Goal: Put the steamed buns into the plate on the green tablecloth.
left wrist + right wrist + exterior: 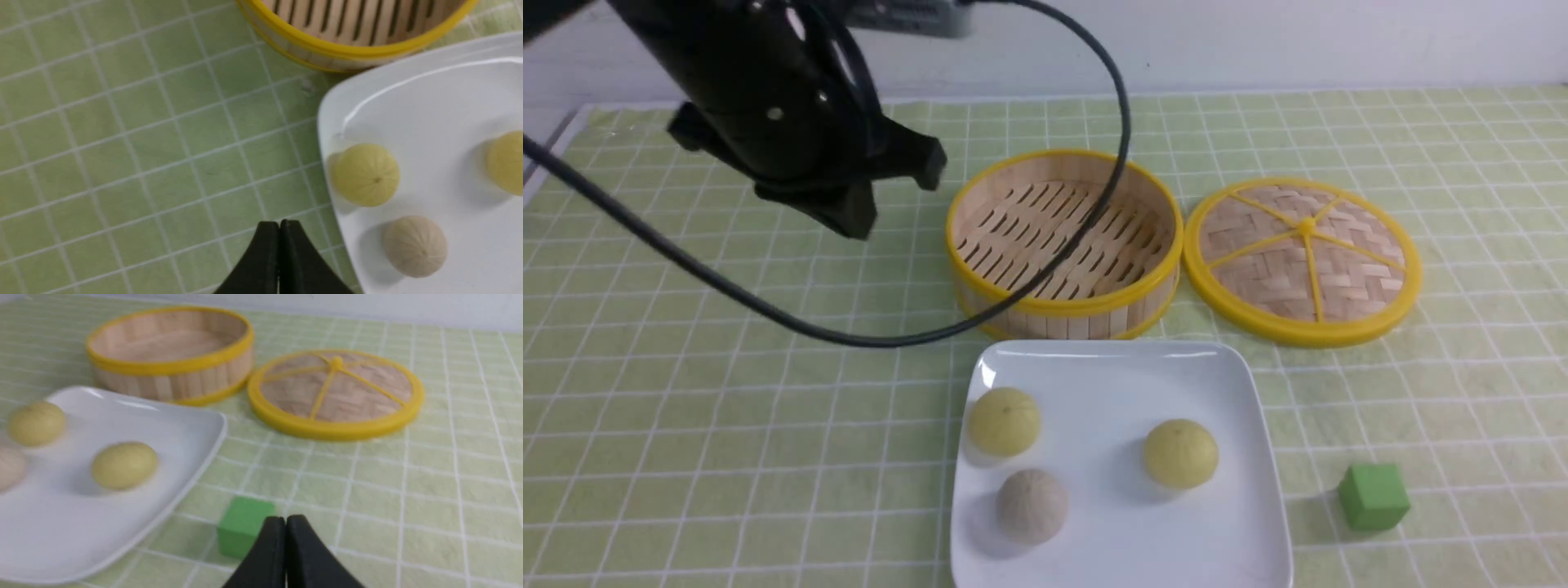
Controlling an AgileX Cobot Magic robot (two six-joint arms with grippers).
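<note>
Front view. Shows a light green tablecloth [727, 408] gridded with thin white lines and, near 6 o'clock on it, a large glossy white square plate [1111, 367] with rounded corners. Carries both small round pale yellow steamed buns: one steamed bun [1003, 420] at 9 o'clock on the plate, close to the rim, the other steamed bun [1181, 453] toward 3 o'clock. Carries also a grey-beige round bun [1031, 506] at 7 o'clock, just beside the first yellow one. At 12 o'clock from the plate, close to its far rim: a round yellow-rimmed bamboo steamer basket [1078, 322], slatted floor showing. At 3 o'clock from the basket, just beside it: a flat woven bamboo lid [1303, 261] with yellow rim and spokes. At 3 o'clock from the plate, apart from it: a small solid green cube [1374, 496]. Toward 10 o'clock of the scene: the black left arm [768, 106], high over the cloth, its black cable [768, 310] looping in front of the basket.

Left wrist view. Left gripper [279, 224] with black fingers pressed together, gripping nothing, above bare cloth just beside the plate's rim. Nearest the tips: the rim-side yellow bun and the grey-beige bun, both resting on the plate.

Right wrist view. Right gripper [285, 520] closed tip to tip, empty, over the cloth. Green cube just beyond the tips, partly hidden by them. Both yellow buns on the plate, well apart from the gripper.
</note>
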